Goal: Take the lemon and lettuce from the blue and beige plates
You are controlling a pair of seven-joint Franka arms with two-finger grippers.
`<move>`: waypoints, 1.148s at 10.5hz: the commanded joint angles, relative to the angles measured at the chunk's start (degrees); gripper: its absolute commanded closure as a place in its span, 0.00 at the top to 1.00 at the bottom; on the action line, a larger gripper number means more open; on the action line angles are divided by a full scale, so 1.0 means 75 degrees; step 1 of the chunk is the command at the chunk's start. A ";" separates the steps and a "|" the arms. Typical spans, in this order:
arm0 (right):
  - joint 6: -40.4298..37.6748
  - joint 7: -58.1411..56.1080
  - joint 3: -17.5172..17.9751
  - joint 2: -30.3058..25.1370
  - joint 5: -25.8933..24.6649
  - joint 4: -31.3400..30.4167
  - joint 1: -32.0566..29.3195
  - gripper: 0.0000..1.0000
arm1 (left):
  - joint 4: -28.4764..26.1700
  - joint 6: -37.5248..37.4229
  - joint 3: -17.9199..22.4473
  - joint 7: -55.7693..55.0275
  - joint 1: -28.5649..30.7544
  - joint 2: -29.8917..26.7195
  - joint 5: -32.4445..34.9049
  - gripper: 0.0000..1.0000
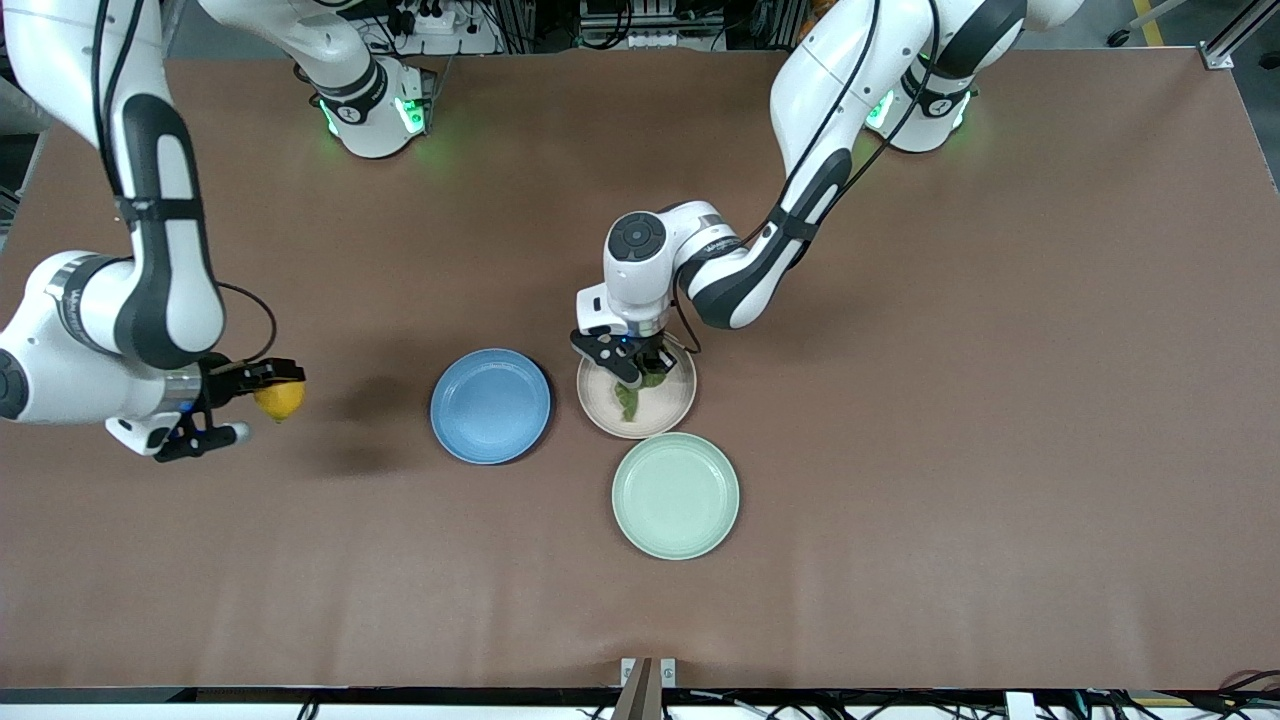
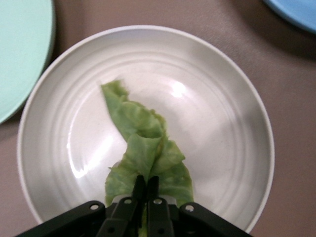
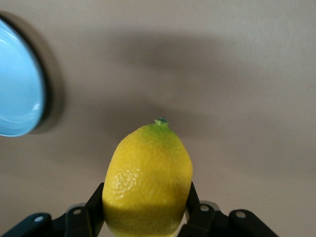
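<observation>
My right gripper (image 1: 268, 385) is shut on the yellow lemon (image 1: 280, 399) and holds it in the air over bare table, toward the right arm's end from the blue plate (image 1: 490, 405). In the right wrist view the lemon (image 3: 148, 182) sits between the fingers, green tip outward. My left gripper (image 1: 630, 375) is down over the beige plate (image 1: 670, 415), shut on one end of the green lettuce (image 1: 630, 400). In the left wrist view the fingertips (image 2: 140, 187) pinch the lettuce leaf (image 2: 140, 143), which lies across the beige plate (image 2: 222, 98).
A pale mint-green plate (image 1: 676, 495) lies nearer to the front camera than the beige plate, almost touching it. It shows in the left wrist view (image 2: 19, 54), as does the blue plate's edge (image 2: 296, 12). The blue plate also shows in the right wrist view (image 3: 17, 84).
</observation>
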 commanded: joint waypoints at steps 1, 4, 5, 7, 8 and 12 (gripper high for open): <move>0.0208 -0.0123 -0.0034 0.0125 0.0213 -0.0352 0.0064 0.00 | -0.0066 -0.0571 -0.0033 0.0004 0.0013 -0.0498 -0.0061 0.00; 0.0442 -0.0041 -0.0034 0.0512 0.0213 -0.0446 0.0099 0.00 | -0.0008 -0.1391 0.0037 0.0039 0.0351 -0.1352 -0.0915 0.00; 0.0663 -0.0017 -0.0034 0.0652 0.0202 -0.0470 0.0145 0.00 | -0.0008 -0.1765 0.0025 0.0085 0.0666 -0.1703 -0.1185 0.00; 0.0747 0.0215 -0.0034 0.0840 0.0201 -0.0493 0.0180 0.00 | -0.0008 -0.2422 0.0013 0.0097 0.1497 -0.2511 -0.1818 0.00; 0.0759 0.0322 -0.0034 0.0864 0.0201 -0.0528 0.0204 0.00 | 0.0004 -0.2796 0.0013 0.0086 0.1954 -0.2852 -0.1948 0.00; 0.0689 0.0346 -0.0034 0.0947 0.0178 -0.0459 0.0286 0.74 | -0.0101 -0.3748 0.0049 0.0307 0.3571 -0.3394 -0.2008 0.00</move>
